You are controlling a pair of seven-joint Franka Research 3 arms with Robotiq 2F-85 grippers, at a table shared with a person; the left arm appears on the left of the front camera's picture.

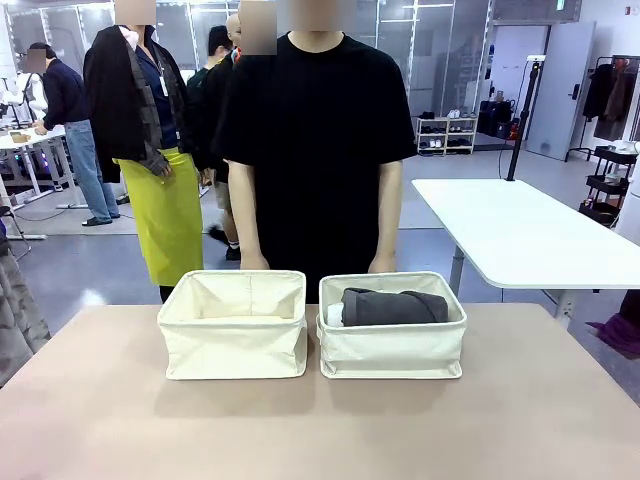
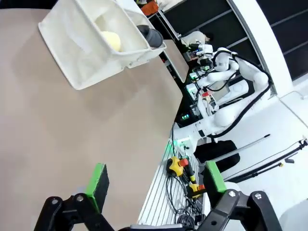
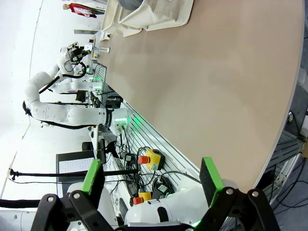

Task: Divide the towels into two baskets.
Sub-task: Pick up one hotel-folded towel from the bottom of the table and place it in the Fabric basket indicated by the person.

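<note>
Two cream canvas baskets stand side by side mid-table. The right basket (image 1: 392,340) holds a dark grey towel (image 1: 395,306) with the end of a white towel (image 1: 334,315) beside it. From the front, the left basket (image 1: 233,340) hides its contents. In the left wrist view a pale yellow towel (image 2: 111,40) lies in the nearer basket (image 2: 77,53), and the dark grey towel's end (image 2: 153,36) shows in the one behind. My left gripper (image 2: 156,180) hangs open over the table's near edge, far from the baskets. My right gripper (image 3: 151,175) is open too, with a basket (image 3: 159,17) far off.
A person in a black shirt (image 1: 318,130) stands at the far side, hands down just behind the baskets. The tan table (image 1: 320,430) is bare in front of the baskets. A white table (image 1: 520,235) stands behind on the right.
</note>
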